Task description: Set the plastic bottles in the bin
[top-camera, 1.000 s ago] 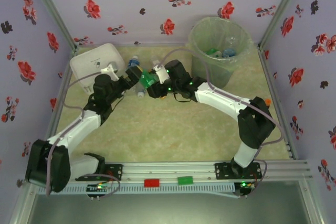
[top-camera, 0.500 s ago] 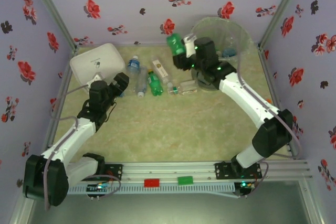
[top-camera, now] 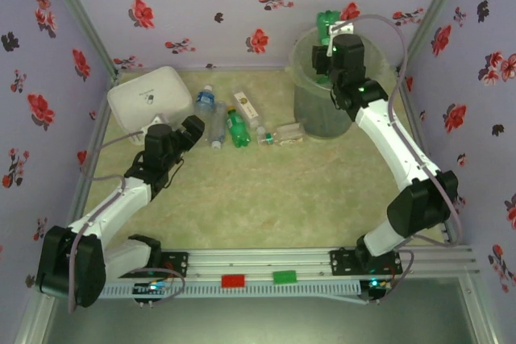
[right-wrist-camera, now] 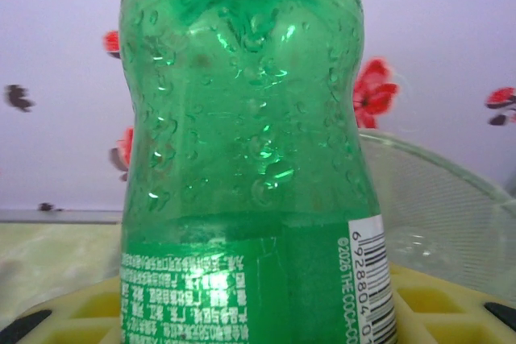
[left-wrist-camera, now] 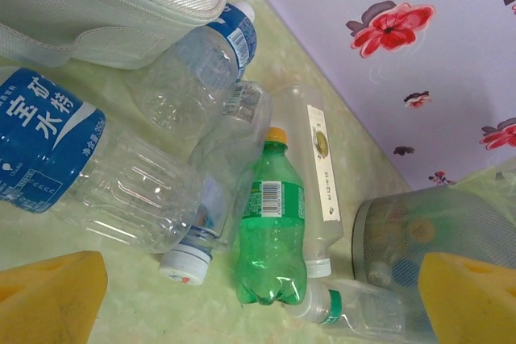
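My right gripper is shut on a green plastic bottle, held up over the far rim of the bin, a translucent grey-green basket with a clear liner. In the right wrist view the green bottle stands between the yellow pads, with the bin's rim behind it. My left gripper is open, over the table by a cluster of bottles: a green one, a clear blue-labelled one, a white-labelled one and a clear one with a green neck band.
A white rounded box sits at the back left, just beyond the left gripper. The bin stands right of the bottle cluster. Flowered walls close the table on three sides; the near part of the mat is bare.
The right arm lifted the green bottle higher and carried it right and back to above the bin. The left arm drew back from the cluster, then edged forward, still open.
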### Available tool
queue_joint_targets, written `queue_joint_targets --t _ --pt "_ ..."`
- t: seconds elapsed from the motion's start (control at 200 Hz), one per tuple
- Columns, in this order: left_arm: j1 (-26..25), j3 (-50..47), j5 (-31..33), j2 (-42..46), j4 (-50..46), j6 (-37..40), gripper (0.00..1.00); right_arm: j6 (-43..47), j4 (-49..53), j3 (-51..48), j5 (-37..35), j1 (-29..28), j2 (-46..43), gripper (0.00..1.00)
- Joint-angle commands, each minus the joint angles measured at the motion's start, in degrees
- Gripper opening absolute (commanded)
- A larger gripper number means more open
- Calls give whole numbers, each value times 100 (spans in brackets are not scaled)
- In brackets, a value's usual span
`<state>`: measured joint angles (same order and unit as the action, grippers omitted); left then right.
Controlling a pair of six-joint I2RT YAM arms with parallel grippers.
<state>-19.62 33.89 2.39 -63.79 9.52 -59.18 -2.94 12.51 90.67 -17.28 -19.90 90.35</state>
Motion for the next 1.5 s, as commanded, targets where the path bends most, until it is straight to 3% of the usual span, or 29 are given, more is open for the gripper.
queue_joint_targets --t 0.0,0.26,0.525,0.705,0.89,1.085,1.305,1.495 --pt "-26 -53 -7 58 -37 150 100 48 275 240 -285 143 278 45" --pt "-25 -73 -7 86 -47 126 100 -151 628 179 -219 313 590 53" --pt "-26 -124 30 156 -117 60 100 -241 613 280 -314 336 532 99" --pt "-28 -132 111 137 -126 -22 100 -216 477 311 -221 334 180 99" --pt "-25 -220 534 44 -196 -438 100 -354 23 -200 885 220 -509 100" --pt "-20 -239 1114 -336 -424 -1458 100 -233 -640 -1133 1508 -444 -1156 100" --pt "48 153 1138 -1123 -486 -2048 100 -506 -1171 -2078 2193 -1281 -1324 99" --pt "212 610 1138 -1693 -937 -2799 100 -730 -1504 -2617 2232 -1813 -1184 100"
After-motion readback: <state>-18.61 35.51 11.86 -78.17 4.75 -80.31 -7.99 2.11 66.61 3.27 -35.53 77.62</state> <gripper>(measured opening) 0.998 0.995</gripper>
